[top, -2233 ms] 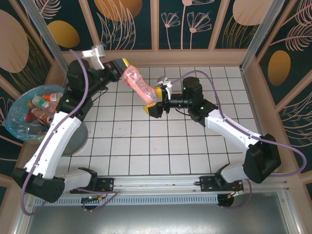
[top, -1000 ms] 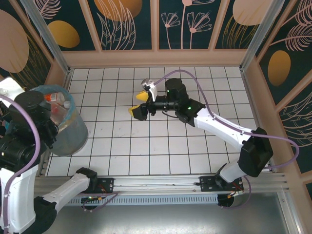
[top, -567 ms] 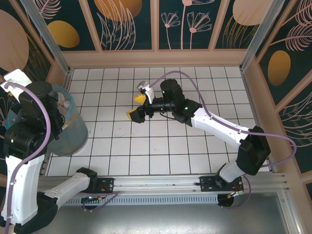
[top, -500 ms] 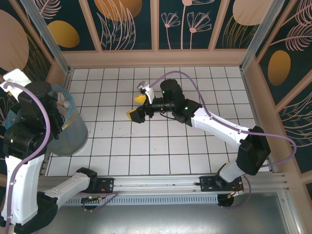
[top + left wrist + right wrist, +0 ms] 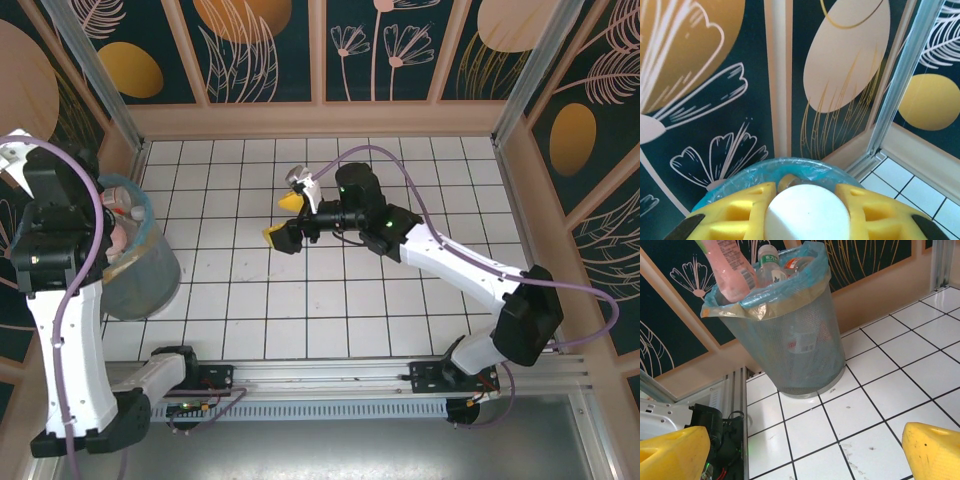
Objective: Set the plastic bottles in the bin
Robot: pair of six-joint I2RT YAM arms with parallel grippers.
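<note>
The bin [image 5: 790,340] is a grey mesh one lined with a light-blue bag and stands at the table's left edge [image 5: 150,275]. Several plastic bottles lie inside, among them a clear one with a white cap [image 5: 769,265]. A pink bottle [image 5: 732,270] hangs upright over the bin's rim, its lower end inside. My left gripper [image 5: 806,195] is shut on this bottle, whose round white end [image 5: 807,215] sits between the yellow pads. My right gripper [image 5: 802,460] stands open over the white tiles, nothing between its fingers [image 5: 285,222].
The left arm [image 5: 60,230] towers over the bin beside the patterned left wall. The right arm [image 5: 450,260] stretches across the middle of the tiled table [image 5: 330,310]. A metal post [image 5: 900,85] stands at the back-left corner.
The left arm carried the pink bottle from the table's middle to over the bin and has turned there. The right gripper stayed open and moved a little to the left.
</note>
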